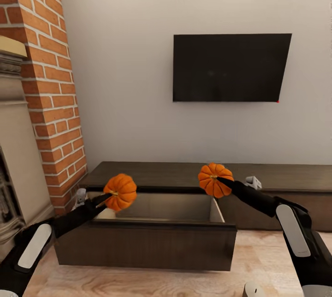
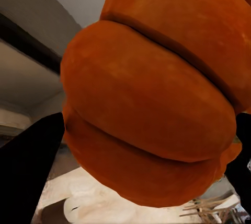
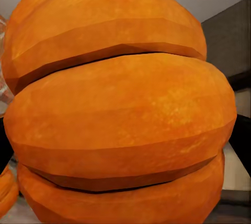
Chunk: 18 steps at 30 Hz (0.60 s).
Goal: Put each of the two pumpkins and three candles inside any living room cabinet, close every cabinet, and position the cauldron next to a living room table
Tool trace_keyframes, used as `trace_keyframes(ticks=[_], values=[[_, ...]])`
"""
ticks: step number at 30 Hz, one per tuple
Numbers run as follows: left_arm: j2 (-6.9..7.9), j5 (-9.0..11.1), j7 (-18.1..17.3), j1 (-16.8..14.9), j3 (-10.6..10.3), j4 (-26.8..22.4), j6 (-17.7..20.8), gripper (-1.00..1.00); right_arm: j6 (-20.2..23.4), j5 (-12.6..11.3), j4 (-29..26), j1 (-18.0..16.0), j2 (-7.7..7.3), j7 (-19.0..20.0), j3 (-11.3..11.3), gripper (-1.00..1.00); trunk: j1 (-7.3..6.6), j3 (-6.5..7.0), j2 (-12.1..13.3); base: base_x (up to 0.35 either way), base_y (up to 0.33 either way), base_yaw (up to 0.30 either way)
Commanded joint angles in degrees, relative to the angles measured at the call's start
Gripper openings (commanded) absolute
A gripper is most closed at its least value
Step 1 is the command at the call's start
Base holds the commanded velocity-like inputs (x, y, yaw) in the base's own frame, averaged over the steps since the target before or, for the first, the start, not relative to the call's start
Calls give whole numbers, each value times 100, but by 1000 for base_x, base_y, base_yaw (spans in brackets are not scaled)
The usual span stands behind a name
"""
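Note:
Each of my hands carries an orange ribbed pumpkin. The left gripper [image 1: 109, 197] is shut on one pumpkin [image 1: 121, 191] [image 2: 151, 98], which hangs over the left end of an open drawer [image 1: 161, 209] of the low dark-brown cabinet [image 1: 286, 177]. My right gripper [image 1: 220, 181] is shut on the other pumpkin [image 1: 215, 180] [image 3: 120, 109], held above the drawer's right end. The drawer's pale beige inside shows nothing in it where I can see. Black fingers [image 2: 26, 166] flank the pumpkin in the left wrist view.
A brick fireplace column [image 1: 46, 89] stands at the left, close to my left arm. A black TV [image 1: 229, 67] hangs on the grey wall above the cabinet. The pulled-out drawer front [image 1: 147, 244] juts toward me over the light wooden floor [image 1: 138, 283].

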Motion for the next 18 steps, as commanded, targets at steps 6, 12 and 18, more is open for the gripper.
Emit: trace_keyframes(ticks=[6,12,18], values=[[-701,-101,1423,-36,-6,-447,-411,-100,-289,151,34,-7,1,-193,8,-100,-17,127,6,0,0,0],[-964,-131,2487,-47,-324,-618,-1167,-100,-498,464,-262,-6,1,-419,205,-100,-32,260,14,0,0,0],[-932,-138,2561,-47,-473,-614,-1454,-100,-516,483,-418,-3,5,-497,252,-100,-35,271,15,0,0,0]])
